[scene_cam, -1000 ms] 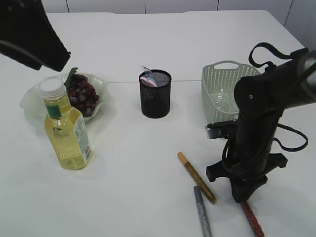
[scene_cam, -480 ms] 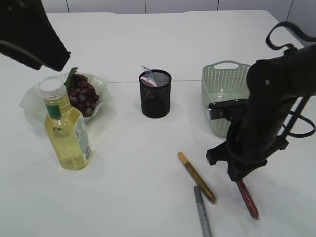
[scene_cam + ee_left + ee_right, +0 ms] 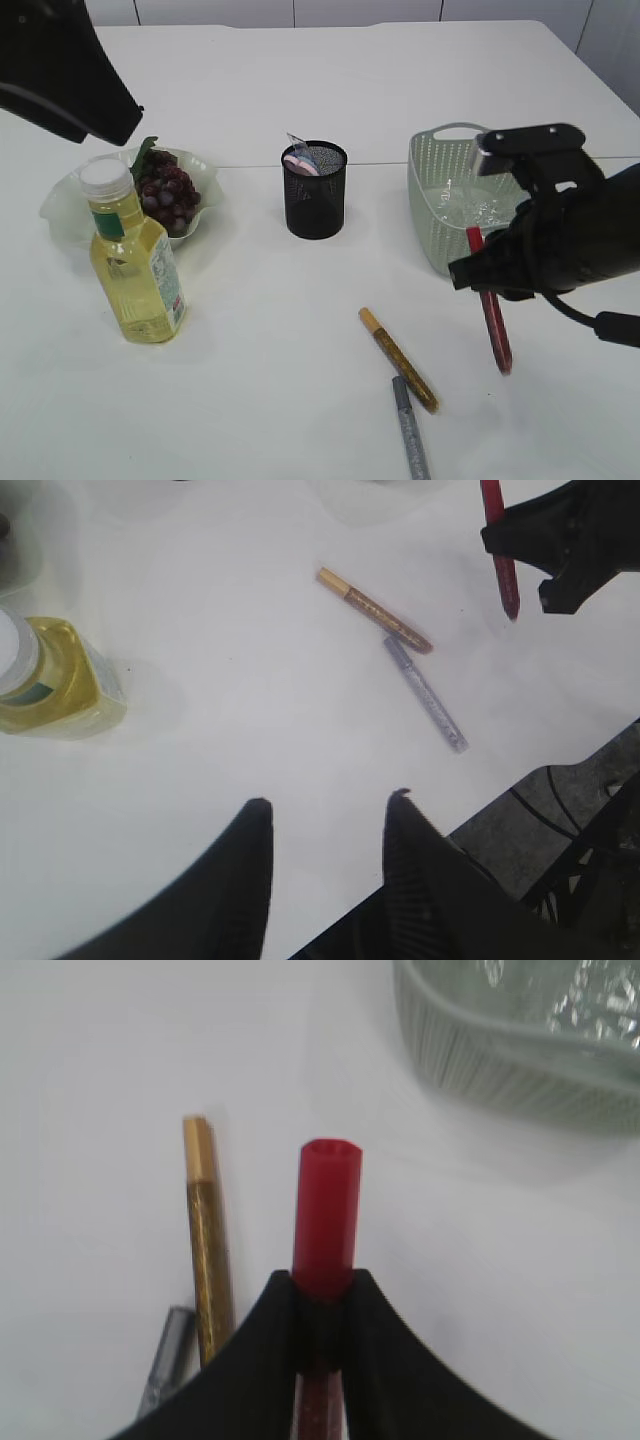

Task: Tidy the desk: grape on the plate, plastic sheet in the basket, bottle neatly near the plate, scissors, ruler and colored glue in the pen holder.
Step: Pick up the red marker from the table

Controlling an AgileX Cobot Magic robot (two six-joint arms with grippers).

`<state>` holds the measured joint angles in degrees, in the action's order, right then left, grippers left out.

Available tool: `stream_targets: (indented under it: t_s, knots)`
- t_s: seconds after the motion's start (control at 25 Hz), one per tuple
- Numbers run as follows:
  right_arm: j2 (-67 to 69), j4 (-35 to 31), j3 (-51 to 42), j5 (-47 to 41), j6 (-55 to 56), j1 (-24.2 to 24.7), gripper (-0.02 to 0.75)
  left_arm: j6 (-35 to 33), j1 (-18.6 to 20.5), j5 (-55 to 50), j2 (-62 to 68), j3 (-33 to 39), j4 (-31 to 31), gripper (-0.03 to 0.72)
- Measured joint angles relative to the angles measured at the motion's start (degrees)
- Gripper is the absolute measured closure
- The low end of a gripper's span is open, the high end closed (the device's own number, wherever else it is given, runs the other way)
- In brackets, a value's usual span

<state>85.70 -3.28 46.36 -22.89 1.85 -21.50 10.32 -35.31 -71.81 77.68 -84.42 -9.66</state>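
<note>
Step in hand: carrying the red glue stick (image 3: pixel 490 305) to the pen holder (image 3: pixel 315 190), judging by the task.
Right pincer (image 3: pixel 322 1295): clenched on the red glue stick, which hangs clear of the bench (image 3: pixel 300 400) in front of the basket (image 3: pixel 440 200).
Left pincer (image 3: pixel 325 815): released, jaws apart and holding nothing, hovering above the bench near its front edge.
Grip: the pads sit near the stick's upper end (most of its length hangs below), so I judge it may swing or tilt.
Other glue: the gold glue stick (image 3: pixel 398 358) and the silver glue stick (image 3: pixel 410 430) lie on the bench, touching or nearly so.
Holder: already has things in it, pink and grey tops showing at the rim; which tools they are I cannot tell.
Doing it well: bring the stick upright over the free part of the opening, lower the bottom end inside, then release.
Done already: grapes (image 3: pixel 168 192) on the plate (image 3: pixel 60 205), bottle (image 3: pixel 135 265) just beside it, plastic sheet (image 3: pixel 470 205) in the basket.
</note>
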Motion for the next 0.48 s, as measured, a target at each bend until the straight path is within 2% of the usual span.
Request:
stream_targets:
  t_s: [0.48]
  knots:
    - [-1.4, 2.5, -0.8, 29.1, -1.3, 0.0, 0.659, 0.0, 0.0, 0.0, 0.0, 0.0, 0.0, 0.425]
